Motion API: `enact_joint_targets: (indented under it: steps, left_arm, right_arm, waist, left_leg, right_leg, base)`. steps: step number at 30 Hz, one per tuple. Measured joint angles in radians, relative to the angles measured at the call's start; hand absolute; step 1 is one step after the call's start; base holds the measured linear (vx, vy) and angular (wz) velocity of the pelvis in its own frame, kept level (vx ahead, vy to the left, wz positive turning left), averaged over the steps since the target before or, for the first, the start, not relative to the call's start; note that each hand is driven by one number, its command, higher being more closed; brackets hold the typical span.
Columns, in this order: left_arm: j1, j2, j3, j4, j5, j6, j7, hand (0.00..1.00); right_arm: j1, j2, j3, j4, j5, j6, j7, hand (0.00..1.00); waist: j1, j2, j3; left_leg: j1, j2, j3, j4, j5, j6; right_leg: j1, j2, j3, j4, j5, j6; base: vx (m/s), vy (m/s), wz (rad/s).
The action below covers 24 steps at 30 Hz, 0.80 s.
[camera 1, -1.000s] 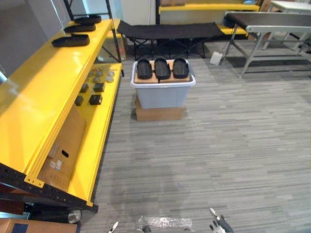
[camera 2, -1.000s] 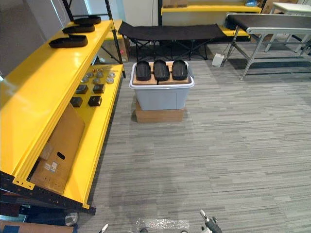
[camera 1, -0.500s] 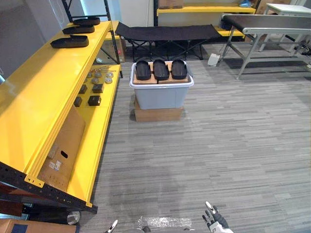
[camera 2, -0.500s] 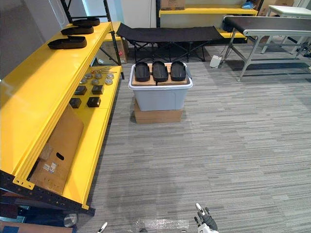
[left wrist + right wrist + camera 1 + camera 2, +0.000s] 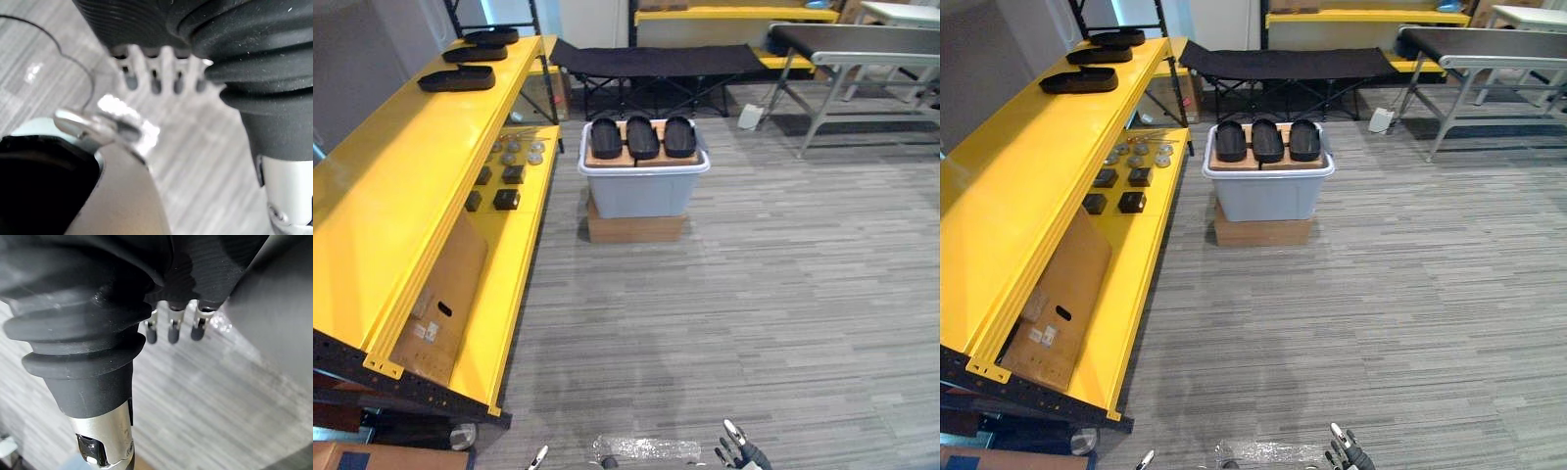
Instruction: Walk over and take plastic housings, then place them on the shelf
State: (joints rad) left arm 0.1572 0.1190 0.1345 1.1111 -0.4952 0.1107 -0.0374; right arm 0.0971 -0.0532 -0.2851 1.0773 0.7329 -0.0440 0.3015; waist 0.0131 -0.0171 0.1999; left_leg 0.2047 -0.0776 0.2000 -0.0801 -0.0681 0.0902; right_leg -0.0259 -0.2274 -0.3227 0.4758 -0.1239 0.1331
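Silver fingers on your left hand hang straight and a little spread above the grey floor, with nothing in them. One fingertip of that hand pokes in at the bottom edge of the head views. Your right hand sits low at that same bottom edge, right of centre. Its fingers are loose and straight too, and it is empty.

The parts you want are well ahead of you. Three black housings lie side by side on a brown board laid across the top of a pale grey bin. What is inside the bin under the board is hidden. The bin stands on a flat cardboard box.

To your left runs the yellow shelf. Three other housings lie in a row at the far end of its top level. On its lower level you have small black blocks and, beyond them, round metal parts. Nearer you, a cardboard sheet leans there. Behind the bin stands a black cot, with a grey table to the far right.
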Motion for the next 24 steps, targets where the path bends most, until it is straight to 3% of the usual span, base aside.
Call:
enact_joint_targets:
  steps: [1, 2, 3, 4, 5, 7, 9, 10, 12, 13, 14, 15, 16, 17, 18, 19, 21, 22, 23, 24]
  left_arm:
    - [-0.004, 0.008, -0.001, 0.000, 0.019, 0.003, 0.009, 0.00]
    - [-0.004, 0.013, -0.001, 0.000, 0.025, 0.003, 0.013, 0.00]
    - [-0.013, 0.034, -0.001, 0.000, 0.025, 0.010, 0.015, 0.00]
    - [-0.022, 0.042, 0.000, 0.000, 0.026, 0.016, 0.016, 0.00]
    - [-0.039, 0.048, 0.003, 0.000, 0.030, 0.030, 0.022, 0.00]
    - [-0.045, 0.035, 0.031, 0.000, 0.018, 0.030, 0.037, 0.00]
    - [-0.045, 0.028, 0.053, 0.000, -0.016, 0.030, 0.037, 0.00]
    - [-0.045, 0.026, 0.064, -0.007, -0.041, 0.031, 0.038, 0.00]
    - [-0.041, 0.003, 0.075, -0.033, -0.058, 0.032, 0.052, 0.00]
    - [-0.038, -0.022, 0.089, -0.035, -0.061, 0.031, 0.058, 0.00]
    - [-0.019, -0.034, 0.091, -0.030, -0.084, 0.032, 0.057, 0.00]
    - [-0.020, -0.039, 0.105, -0.029, -0.094, 0.032, 0.056, 0.00]
    - [-0.024, -0.050, 0.125, -0.031, -0.099, 0.033, 0.056, 0.00]
    - [-0.022, -0.066, 0.128, -0.028, -0.113, 0.037, 0.054, 0.00]
    - [-0.019, -0.078, 0.131, -0.026, -0.119, 0.041, 0.054, 0.00]
    - [-0.008, -0.094, 0.149, -0.029, -0.124, 0.041, 0.053, 0.00]
    - [0.013, -0.096, 0.151, -0.037, -0.123, 0.036, 0.053, 0.00]
    - [0.022, -0.099, 0.151, -0.039, -0.123, 0.030, 0.054, 0.00]
    - [0.032, -0.102, 0.157, -0.039, -0.114, 0.025, 0.054, 0.00]
    - [0.036, -0.103, 0.161, -0.039, -0.113, 0.021, 0.054, 0.00]
  right_arm:
    - [-0.013, 0.000, 0.003, -0.014, 0.003, 0.000, 0.006, 0.00]
    - [-0.015, 0.005, 0.010, -0.017, 0.002, -0.001, 0.008, 0.00]
    - [-0.021, 0.027, 0.013, -0.017, 0.000, -0.001, 0.010, 0.00]
    - [-0.024, 0.034, 0.012, -0.017, -0.002, -0.001, 0.008, 0.00]
    - [-0.031, 0.038, 0.012, -0.018, -0.015, 0.001, 0.005, 0.00]
    - [-0.038, 0.033, 0.011, -0.021, -0.052, 0.002, 0.006, 0.00]
    - [-0.036, 0.024, 0.010, -0.019, -0.084, 0.001, 0.004, 0.00]
    - [-0.035, 0.014, 0.010, -0.014, -0.102, 0.003, 0.001, 0.00]
    - [-0.036, -0.001, 0.008, -0.012, -0.108, 0.013, -0.017, 0.00]
    - [-0.034, -0.027, 0.009, -0.013, -0.120, 0.017, -0.022, 0.00]
    - [-0.031, -0.039, 0.013, -0.009, -0.142, 0.031, -0.015, 0.00]
    - [-0.044, -0.041, 0.010, -0.001, -0.160, 0.034, -0.020, 0.00]
    - [-0.054, -0.059, 0.013, 0.008, -0.202, 0.053, -0.020, 0.00]
    - [-0.060, -0.081, 0.014, 0.009, -0.250, 0.063, -0.020, 0.00]
    - [-0.065, -0.089, 0.010, 0.019, -0.271, 0.064, -0.021, 0.00]
    - [-0.074, -0.091, 0.010, 0.044, -0.287, 0.067, -0.020, 0.00]
    - [-0.073, -0.083, 0.009, 0.048, -0.305, 0.063, -0.019, 0.00]
    - [-0.077, -0.080, 0.008, 0.046, -0.316, 0.059, -0.020, 0.00]
    - [-0.095, -0.072, 0.008, 0.035, -0.315, 0.042, -0.022, 0.00]
    - [-0.100, -0.070, 0.008, 0.028, -0.315, 0.038, -0.022, 0.00]
  waist:
    - [-0.011, 0.000, 0.020]
    - [-0.007, -0.004, 0.024]
    - [-0.003, -0.038, 0.031]
    - [-0.003, -0.051, 0.038]
    - [-0.002, -0.058, 0.048]
    - [-0.001, -0.047, 0.056]
    - [-0.001, -0.047, 0.056]
    - [0.000, -0.045, 0.057]
    - [-0.001, -0.017, 0.065]
    - [-0.009, 0.020, 0.055]
    - [-0.016, 0.043, 0.037]
    - [-0.017, 0.053, 0.040]
    - [-0.017, 0.058, 0.043]
    - [-0.004, 0.091, 0.063]
    - [-0.001, 0.097, 0.078]
    - [0.005, 0.106, 0.088]
    - [0.025, 0.095, 0.093]
    - [0.038, 0.093, 0.094]
    - [0.053, 0.092, 0.094]
    - [0.060, 0.089, 0.095]
  left_leg:
    - [0.015, 0.018, 0.000, 0.021, -0.011, -0.005]
    - [0.017, 0.025, 0.004, 0.024, -0.018, -0.013]
    - [0.022, 0.031, 0.007, 0.028, -0.032, -0.025]
    - [0.021, 0.033, 0.007, 0.034, -0.039, -0.031]
    - [0.021, 0.043, 0.014, 0.058, -0.061, -0.039]
    - [0.022, 0.066, 0.038, 0.109, -0.111, -0.080]
    - [0.025, 0.070, 0.053, 0.138, -0.149, -0.099]
    - [0.041, 0.076, 0.057, 0.178, -0.199, -0.120]
    - [0.038, 0.117, 0.053, 0.271, -0.297, -0.151]
    - [0.041, 0.167, 0.052, 0.321, -0.349, -0.185]
    - [0.025, 0.209, 0.043, 0.406, -0.364, -0.213]
    - [-0.022, 0.237, 0.025, 0.513, -0.359, -0.221]
    - [-0.118, 0.283, 0.001, 0.735, -0.289, -0.264]
    - [-0.211, 0.337, -0.008, 0.954, -0.238, -0.249]
    - [-0.245, 0.347, -0.018, 1.027, -0.247, -0.237]
    - [-0.302, 0.320, -0.040, 1.075, -0.258, -0.221]
    - [-0.364, 0.241, -0.042, 0.969, -0.260, -0.220]
    - [-0.411, 0.206, -0.023, 0.839, -0.255, -0.215]
    - [-0.456, 0.174, -0.027, 0.614, -0.200, -0.204]
    - [-0.470, 0.169, -0.032, 0.525, -0.166, -0.199]
  right_leg:
    - [-0.038, -0.008, 0.001, 0.054, -0.046, -0.041]
    - [-0.055, -0.002, 0.000, 0.042, -0.056, -0.036]
    - [-0.087, 0.006, -0.002, -0.039, -0.047, -0.028]
    - [-0.096, 0.008, -0.002, -0.084, -0.041, -0.023]
    - [-0.114, 0.021, -0.002, -0.182, -0.014, -0.019]
    - [-0.134, 0.048, -0.006, -0.316, 0.076, -0.023]
    - [-0.149, 0.046, -0.005, -0.333, 0.106, -0.030]
    - [-0.147, 0.047, -0.002, -0.328, 0.122, -0.043]
    - [-0.155, 0.062, 0.004, -0.237, 0.131, -0.077]
    - [-0.173, 0.084, -0.008, -0.145, 0.103, -0.119]
    - [-0.171, 0.114, -0.012, -0.102, 0.081, -0.129]
    - [-0.168, 0.124, -0.020, -0.076, 0.050, -0.134]
    - [-0.143, 0.140, -0.033, -0.073, 0.018, -0.156]
    - [-0.071, 0.172, -0.039, -0.122, 0.007, -0.169]
    - [-0.026, 0.186, -0.039, -0.151, 0.007, -0.170]
    - [0.065, 0.194, -0.039, -0.221, 0.007, -0.170]
    - [0.179, 0.180, -0.030, -0.305, 0.007, -0.170]
    - [0.229, 0.175, -0.026, -0.350, 0.007, -0.169]
    - [0.269, 0.174, -0.024, -0.394, 0.002, -0.154]
    - [0.285, 0.173, -0.019, -0.410, -0.007, -0.138]
  base:
    - [0.15, 0.051, 0.08]
    - [0.18, 0.051, 0.10]
    - [0.14, 0.021, 0.01]
    - [0.19, -0.001, -0.03]
    - [0.23, -0.021, -0.28]
    - [0.25, -0.013, -0.39]
    - [0.21, -0.048, -0.24]
    - [0.36, -0.144, -0.21]
    - [0.39, -0.207, -0.03]
    - [0.55, -0.272, 0.17]
    - [0.59, -0.293, 0.20]
    - [0.55, -0.291, 0.21]
    - [0.42, -0.247, 0.07]
    - [0.42, -0.229, 0.01]
    - [0.45, -0.179, -0.05]
    - [0.65, -0.217, -0.08]
    - [0.61, -0.164, -0.19]
    - [0.45, -0.043, -0.44]
    - [0.43, -0.016, -0.52]
    - [0.33, 0.018, -0.47]
